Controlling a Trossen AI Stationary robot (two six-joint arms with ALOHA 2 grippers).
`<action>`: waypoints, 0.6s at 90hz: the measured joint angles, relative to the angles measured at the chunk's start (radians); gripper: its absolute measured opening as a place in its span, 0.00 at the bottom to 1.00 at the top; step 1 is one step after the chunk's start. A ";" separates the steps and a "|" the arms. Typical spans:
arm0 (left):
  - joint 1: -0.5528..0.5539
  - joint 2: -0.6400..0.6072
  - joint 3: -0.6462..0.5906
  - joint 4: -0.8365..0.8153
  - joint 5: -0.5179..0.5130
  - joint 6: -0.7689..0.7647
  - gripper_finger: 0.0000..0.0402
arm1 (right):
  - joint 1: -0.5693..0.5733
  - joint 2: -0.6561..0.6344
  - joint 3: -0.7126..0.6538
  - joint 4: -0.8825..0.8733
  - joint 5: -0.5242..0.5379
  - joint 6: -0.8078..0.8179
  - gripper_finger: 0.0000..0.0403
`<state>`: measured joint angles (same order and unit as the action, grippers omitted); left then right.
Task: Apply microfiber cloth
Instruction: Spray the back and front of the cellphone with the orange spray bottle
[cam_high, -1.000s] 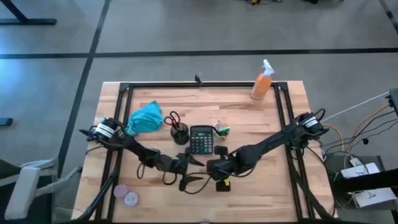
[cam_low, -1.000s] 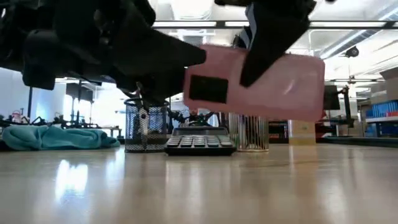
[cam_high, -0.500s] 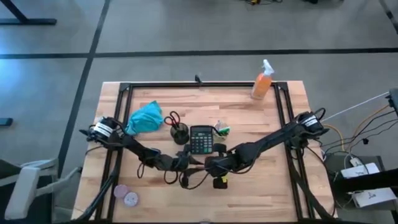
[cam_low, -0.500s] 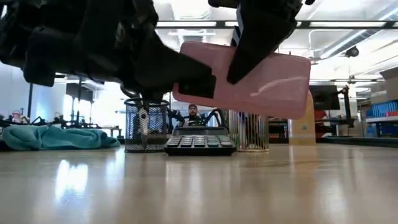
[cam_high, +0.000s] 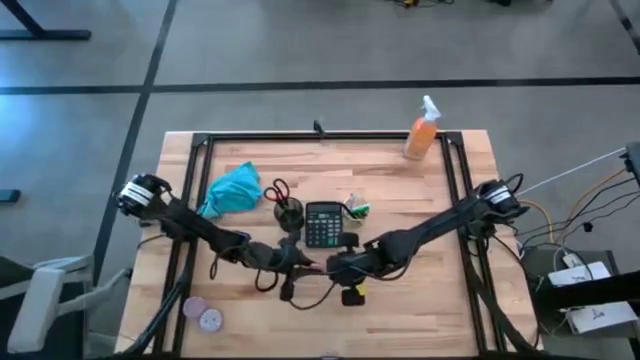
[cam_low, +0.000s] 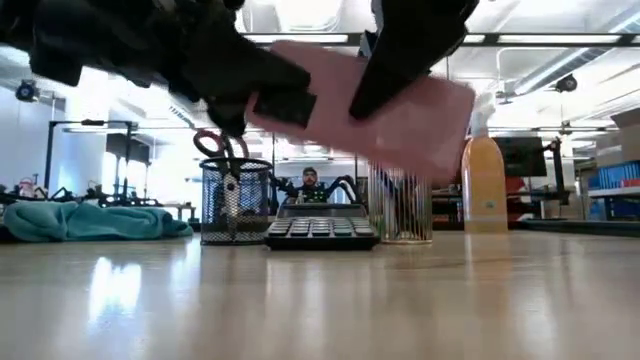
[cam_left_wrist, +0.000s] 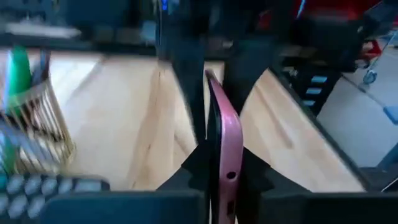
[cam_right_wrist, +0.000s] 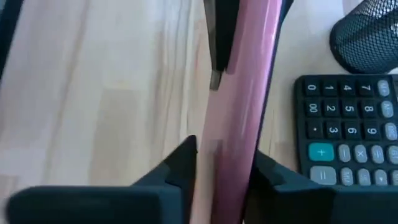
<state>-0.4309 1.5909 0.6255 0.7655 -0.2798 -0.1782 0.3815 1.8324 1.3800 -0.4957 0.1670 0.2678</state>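
Wooden table (cam_high: 420, 290), microfiber cloth (cam_high: 232, 190) far-left

microfiber cloth (cam_high: 232, 190) left of calculator (cam_high: 322, 224)

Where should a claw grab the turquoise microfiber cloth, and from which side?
Grip the microfiber cloth at its raised, bunched middle, coming straight down from above. It lies free in a soft heap on the table, and the mesh pencil cup stands apart from it to one side.

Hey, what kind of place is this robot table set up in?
Probably a robotics lab or workshop: a wooden table on a bare concrete floor, cables beside it, and ceiling strip lights over more equipment behind.
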 joint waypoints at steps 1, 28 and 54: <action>-0.002 -0.007 -0.003 0.000 0.000 0.002 0.09 | 0.001 -0.001 0.000 0.006 0.002 0.000 0.04; -0.050 -0.160 -0.199 0.389 0.001 0.083 0.37 | 0.065 -0.011 -0.035 0.128 0.183 -0.025 0.01; -0.056 0.021 -0.237 0.793 -0.031 0.170 0.40 | 0.088 -0.063 -0.147 0.313 0.243 -0.060 0.01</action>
<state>-0.4872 1.6120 0.3880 1.5582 -0.3105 -0.0081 0.4699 1.7693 1.2328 -0.1832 0.4102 0.2075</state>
